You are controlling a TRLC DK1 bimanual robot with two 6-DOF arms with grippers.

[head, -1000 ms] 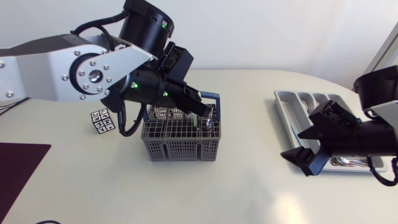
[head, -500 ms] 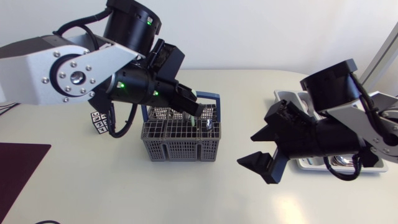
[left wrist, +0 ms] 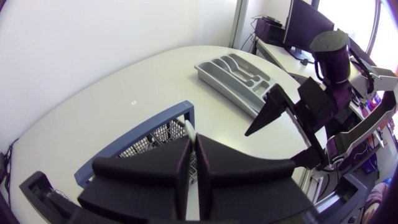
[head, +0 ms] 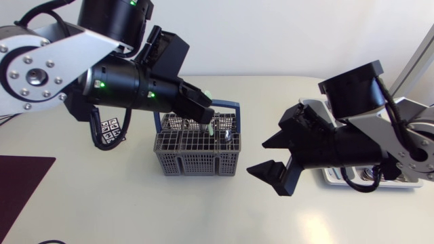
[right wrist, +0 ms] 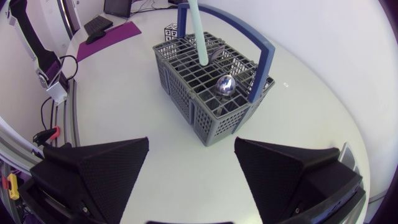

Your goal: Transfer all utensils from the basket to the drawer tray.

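Observation:
A grey mesh basket (head: 196,150) with a blue handle stands mid-table, with a shiny spoon (head: 228,135) and other utensils inside. My left gripper (head: 205,112) hangs over its rear, shut on the pale green handle of a utensil (head: 211,125) standing upright in the basket. The left wrist view shows that handle (left wrist: 192,132) pinched between the fingers. My right gripper (head: 272,160) is open and empty just right of the basket. Ahead of it, the right wrist view shows the basket (right wrist: 186,87), green handle (right wrist: 198,31) and spoon (right wrist: 225,84). The grey drawer tray (left wrist: 233,71) lies at the far right.
A small patterned cube (head: 112,130) sits left of the basket. A dark purple mat (head: 20,183) covers the front left corner. My right arm hides most of the tray (head: 306,104) in the head view. Bare tabletop lies in front of the basket.
My right arm has swung left from over the tray to beside the basket, still open. My left arm has risen and drawn back left, keeping its hold on the green-handled utensil.

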